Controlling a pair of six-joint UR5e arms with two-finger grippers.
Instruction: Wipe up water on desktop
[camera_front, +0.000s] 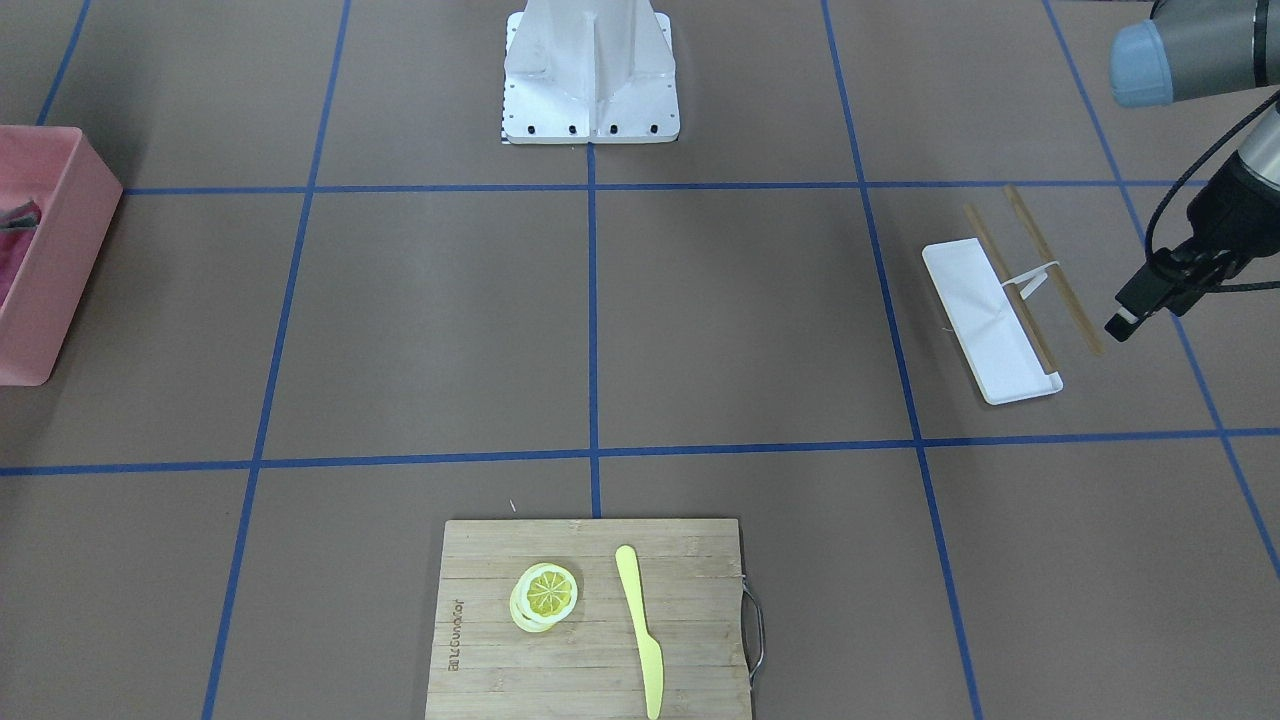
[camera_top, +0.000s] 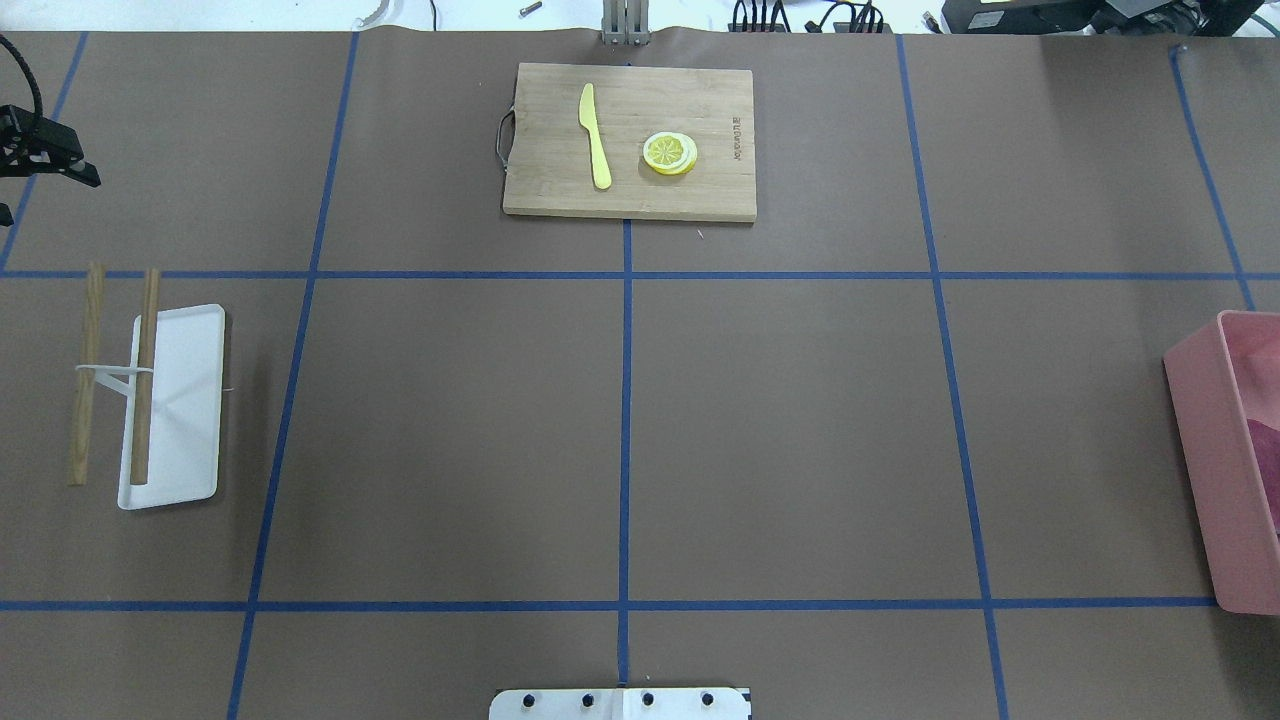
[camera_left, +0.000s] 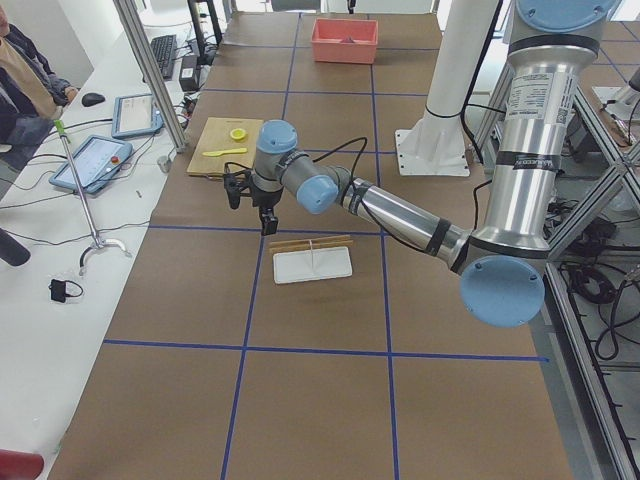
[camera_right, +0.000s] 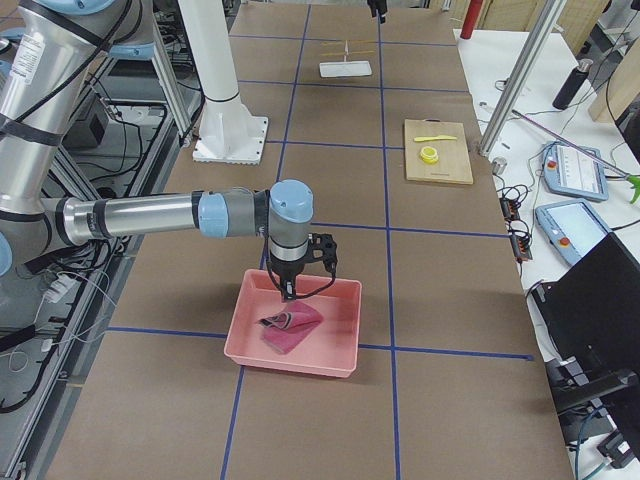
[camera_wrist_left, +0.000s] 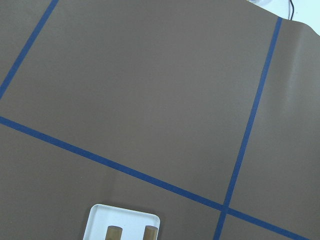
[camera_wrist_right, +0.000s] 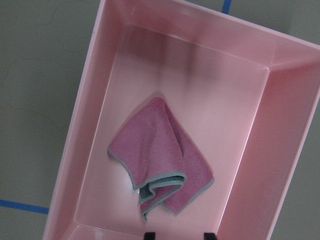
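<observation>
The desktop (camera_top: 780, 420) is a wide brown surface crossed by blue tape lines; I cannot make out any water on it. A crumpled pink cloth (camera_wrist_right: 160, 160) with a grey-green hem lies inside the pink bin (camera_wrist_right: 85, 125) at the table's right end (camera_top: 1200, 450). My right gripper (camera_wrist_right: 180, 235) hangs over the bin well above the cloth (camera_right: 290, 325), jaws apart and empty. My left gripper (camera_top: 55, 160) hovers over the far left of the table, beyond the white tray. It is open.
A white tray (camera_top: 190, 400) with two wooden sticks (camera_top: 145, 380) across it lies at the left. A bamboo cutting board (camera_top: 630, 190) with a yellow knife (camera_top: 595, 135) and a lemon slice (camera_top: 670, 153) sits at the far middle. The robot's base (camera_front: 590, 80) is at the near edge.
</observation>
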